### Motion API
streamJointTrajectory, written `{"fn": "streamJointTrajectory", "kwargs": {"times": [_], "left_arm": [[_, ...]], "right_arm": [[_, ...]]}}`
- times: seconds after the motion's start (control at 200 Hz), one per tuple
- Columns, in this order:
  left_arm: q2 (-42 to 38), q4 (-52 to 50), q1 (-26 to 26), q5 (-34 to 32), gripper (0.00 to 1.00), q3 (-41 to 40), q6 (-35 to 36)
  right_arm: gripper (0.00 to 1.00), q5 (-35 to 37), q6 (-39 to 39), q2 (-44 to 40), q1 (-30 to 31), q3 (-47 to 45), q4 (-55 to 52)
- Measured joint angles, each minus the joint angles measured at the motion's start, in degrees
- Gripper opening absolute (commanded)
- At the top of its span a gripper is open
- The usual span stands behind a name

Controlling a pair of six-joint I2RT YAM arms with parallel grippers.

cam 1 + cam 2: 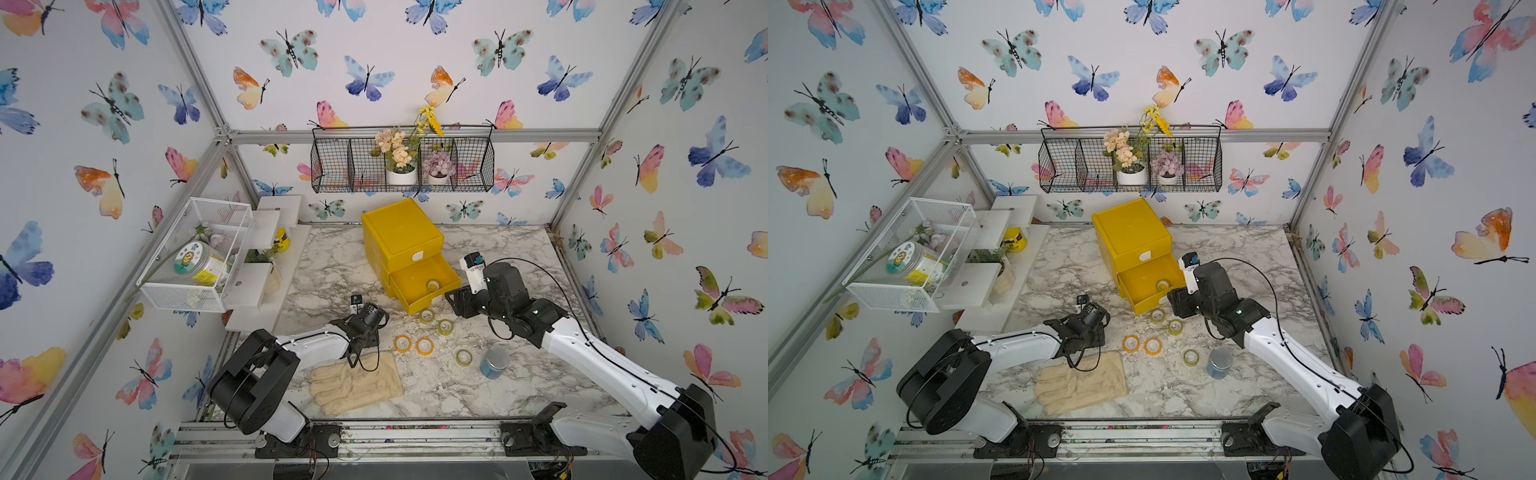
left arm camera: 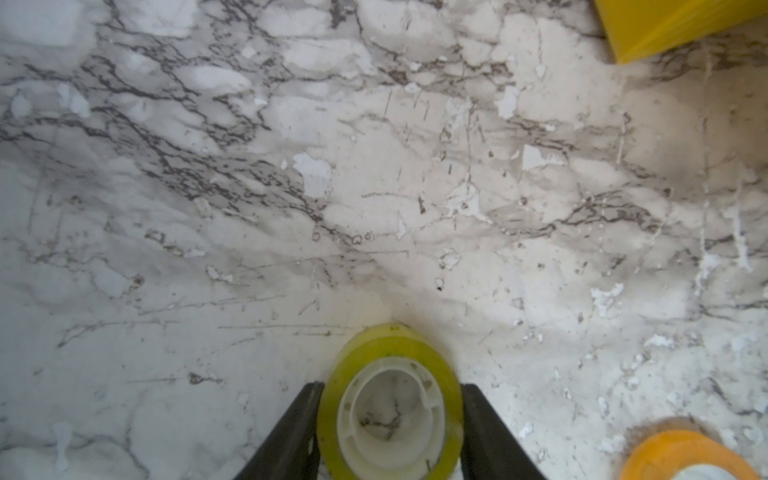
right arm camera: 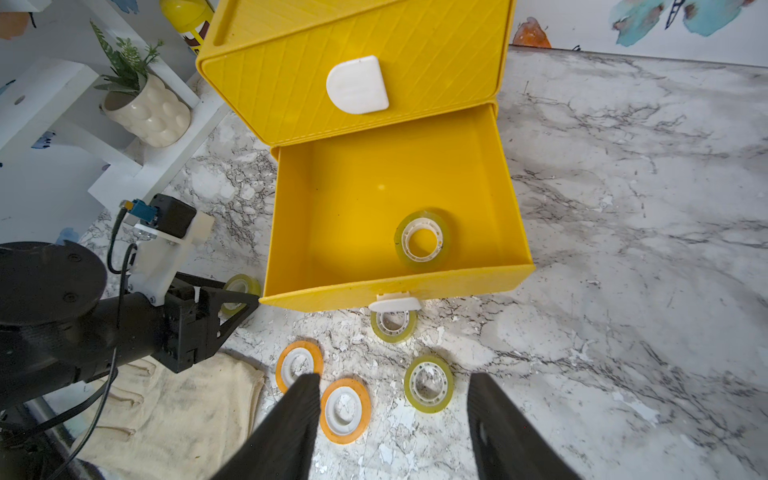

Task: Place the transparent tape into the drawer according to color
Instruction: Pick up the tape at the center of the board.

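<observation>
left gripper clamped on a yellow-green tape ring; the open drawer lies to its right and further back.

Held ring is flat, hole up, pinched across its diameter, so there's no long axis to line up. Can't tell if it's off the marble table. Going right: orange rings, then loose yellow-green rings, all in front of the drawer. Inside it sits a lone yellow-green ring, so it looks like the matching bin. right gripper is nearer the drawer, just beside its front corner, but its jaws are apart and empty. The carry falls to the left arm, up over the front wall.
</observation>
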Motion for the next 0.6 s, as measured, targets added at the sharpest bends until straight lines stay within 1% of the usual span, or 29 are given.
{"fn": "streamJointTrajectory", "kwargs": {"times": [0.155,0.355,0.455,0.601], "left_arm": [[-2.36,-2.36,0.00,0.04,0.49,-0.37,-0.02],[-11.72,-7.65,-0.02,0.07,0.48,0.85,0.17],[-15.50,-10.71,-0.57,0.09,0.48,4.74,0.85],[-16.28,-13.42,-2.67,0.15,0.48,13.25,2.25]], "right_arm": [[0.62,0.17,0.04,-0.70,0.00,-0.22,0.00],[0.62,0.76,0.63,-1.75,0.00,-0.26,0.00],[0.62,1.29,0.96,-2.40,0.00,-0.28,-0.02],[0.62,2.40,1.55,-3.78,0.00,-0.76,-0.02]]}}
